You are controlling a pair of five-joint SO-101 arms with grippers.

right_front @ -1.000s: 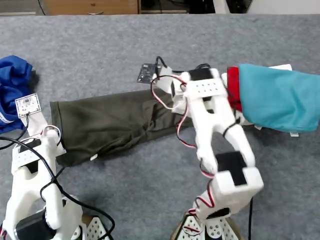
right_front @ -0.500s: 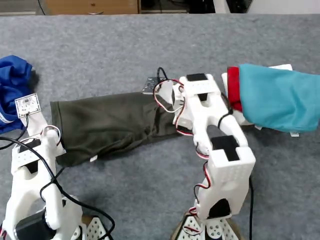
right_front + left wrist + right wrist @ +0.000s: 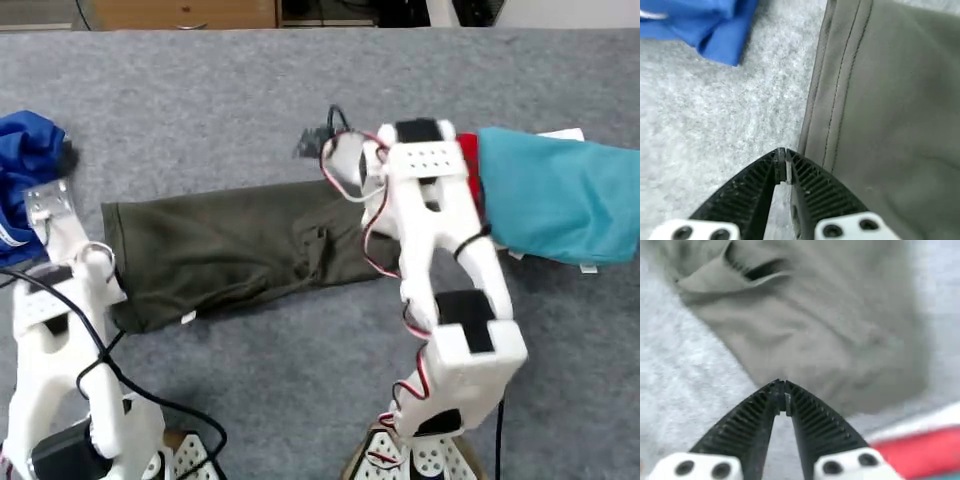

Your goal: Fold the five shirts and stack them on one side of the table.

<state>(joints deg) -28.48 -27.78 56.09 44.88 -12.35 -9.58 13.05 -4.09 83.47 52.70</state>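
Left gripper point(image 3: 784, 167) by olive shirt point(image 3: 230, 250) — lying left-right.

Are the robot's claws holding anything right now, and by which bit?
Nothing. The left gripper and right gripper are both shut and empty, near the olive shirt.

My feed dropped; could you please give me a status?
Left gripper shut at hem of olive shirt. Right gripper shut at its other end. Blue shirt beside left gripper.

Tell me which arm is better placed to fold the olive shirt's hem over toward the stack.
Left, likely: the left gripper sits at the shirt's hem edge, away from the stack. The right gripper is at the end beside the stack.
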